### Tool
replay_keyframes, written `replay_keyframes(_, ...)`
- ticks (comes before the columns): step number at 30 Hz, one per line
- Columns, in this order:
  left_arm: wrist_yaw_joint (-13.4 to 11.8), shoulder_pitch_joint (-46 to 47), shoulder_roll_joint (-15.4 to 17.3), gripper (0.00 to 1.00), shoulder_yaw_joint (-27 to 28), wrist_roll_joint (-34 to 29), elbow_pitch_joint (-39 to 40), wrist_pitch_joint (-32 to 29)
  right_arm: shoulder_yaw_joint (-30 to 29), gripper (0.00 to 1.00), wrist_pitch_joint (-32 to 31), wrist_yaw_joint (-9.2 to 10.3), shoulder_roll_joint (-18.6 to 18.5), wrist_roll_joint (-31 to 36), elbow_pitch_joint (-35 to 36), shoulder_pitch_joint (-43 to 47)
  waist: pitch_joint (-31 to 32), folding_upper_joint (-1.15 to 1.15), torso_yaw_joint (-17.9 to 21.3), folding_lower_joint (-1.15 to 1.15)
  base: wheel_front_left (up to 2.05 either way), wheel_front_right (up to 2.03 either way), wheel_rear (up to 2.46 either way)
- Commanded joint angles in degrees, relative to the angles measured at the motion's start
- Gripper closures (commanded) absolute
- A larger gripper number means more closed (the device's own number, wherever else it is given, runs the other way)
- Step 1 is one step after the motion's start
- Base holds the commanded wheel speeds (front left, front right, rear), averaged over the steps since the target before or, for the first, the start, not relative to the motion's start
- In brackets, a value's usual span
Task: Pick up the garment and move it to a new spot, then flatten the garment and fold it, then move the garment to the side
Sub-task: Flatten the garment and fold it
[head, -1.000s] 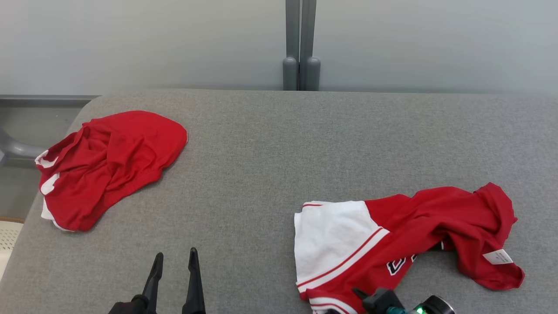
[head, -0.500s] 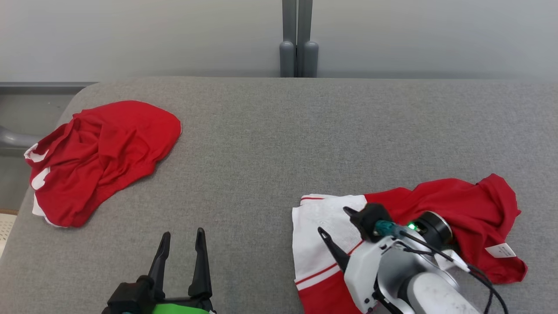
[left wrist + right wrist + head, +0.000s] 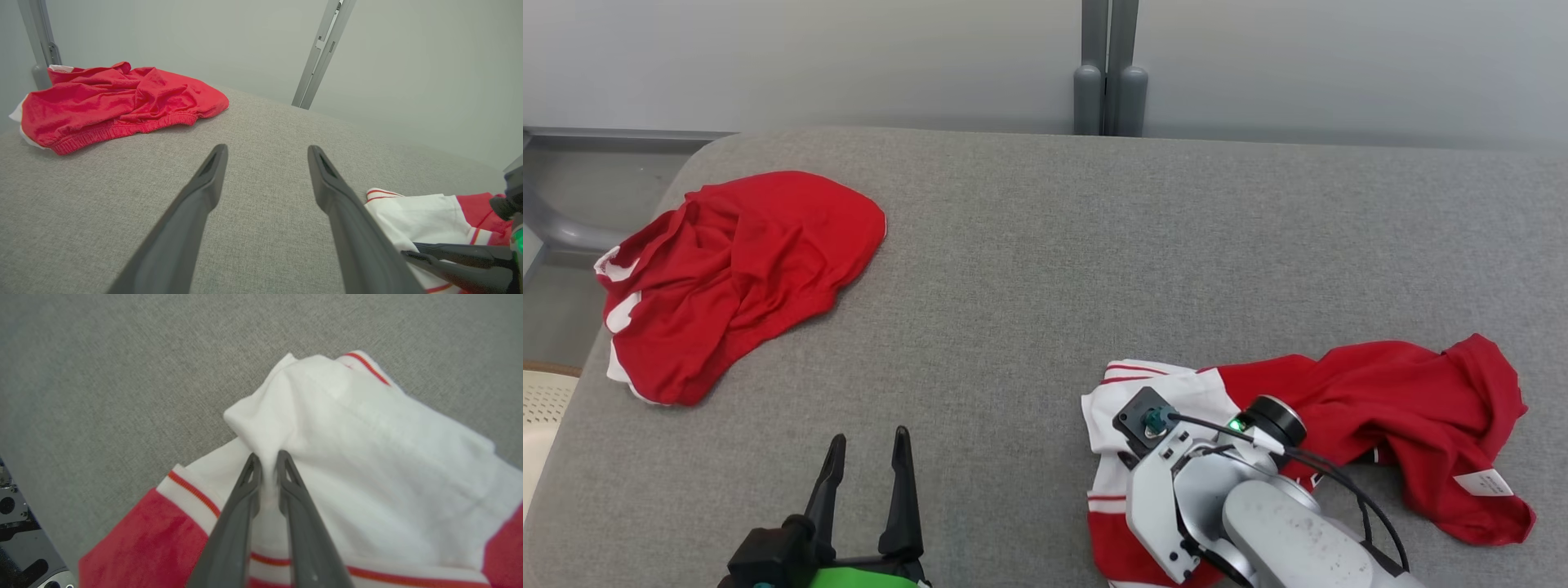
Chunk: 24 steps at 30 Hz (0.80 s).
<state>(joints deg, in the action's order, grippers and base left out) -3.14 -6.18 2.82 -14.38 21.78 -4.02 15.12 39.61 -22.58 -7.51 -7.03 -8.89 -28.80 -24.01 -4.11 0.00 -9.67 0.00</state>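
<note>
Garment (image 3: pixel 1380 400) lies near front right corner of surface (image 3: pixel 1045 245); right tool (image 3: pixel 265 458) pinches its white fold. Left tool (image 3: pixel 869 438) wide, holding nothing, near front edge.

A grey fabric-covered bench (image 3: pixel 1045 269) with a rounded far-left corner carries two crumpled pieces, well apart: a red garment (image 3: pixel 735 269) by its left edge and a red-and-white garment (image 3: pixel 1405 392) at the near right.
</note>
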Motion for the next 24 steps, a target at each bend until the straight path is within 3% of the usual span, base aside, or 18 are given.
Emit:
replay_keyframes(1, -0.38, -0.52, 0.16, 0.0, 0.26, 0.27, -0.02, 0.03, -0.27, 1.0, 1.49, 0.05, 0.09, -0.21, -0.52, -1.26, 0.43, 0.0, -0.16, 0.0, 0.0, 0.0, 0.0)
replay_keyframes(8, -0.4, -1.05, 0.15, 0.0, 0.59, -0.19, 0.04, 0.02, -3.97, 1.0, 12.12, 0.04, 2.18, 2.11, 2.3, -4.57, 1.87, 0.0, 0.07, 0.0, 0.0, 0.0, 0.0)
replay_keyframes(11, -0.11, -1.05, 0.16, 0.0, 0.4, -0.41, -0.13, 0.03, 4.28, 1.0, 16.52, 0.01, 2.57, 0.2, 3.68, -5.22, 2.53, 0.0, -0.19, 0.0, 0.0, 0.0, 0.0)
replay_keyframes(15, 0.09, -0.44, 0.15, 0.0, -0.05, -0.44, -0.37, 0.03, 20.41, 1.0, 19.19, 0.07, -1.95, -6.05, 2.57, -7.9, 2.84, 0.0, -1.51, 0.0, 0.0, 0.0, 0.0)
replay_keyframes(18, -0.11, -0.77, 0.16, 0.0, 0.11, -0.22, -0.38, 0.03, 26.99, 0.96, 19.85, 0.06, -4.0, -9.15, 0.27, -8.93, 2.92, 0.0, -2.23, 0.0, 0.0, 0.0, 0.0)
replay_keyframes(19, -0.17, -1.12, 0.15, 0.0, 0.14, -0.23, -0.33, 0.03, 27.63, 0.08, 21.01, 0.06, -4.3, -9.93, -0.55, -9.48, 2.93, 0.0, -2.41, 0.0, 0.0, 0.0, 0.0)
replay_keyframes(20, -0.24, -1.46, 0.15, 0.0, 0.21, -0.22, -0.31, 0.03, 27.76, 0.0, 21.34, 0.06, -4.62, -10.75, -1.39, -9.39, 2.99, 0.0, -2.52, 0.0, 0.0, 0.0, 0.0)
replay_keyframes(24, -0.48, -2.95, 0.15, 0.0, 0.86, -0.24, -0.08, 0.03, 27.08, 0.0, 23.85, 0.06, -5.77, -12.67, -2.16, -8.7, 3.62, 0.0, -2.28, 0.0, 0.0, 0.0, 0.0)
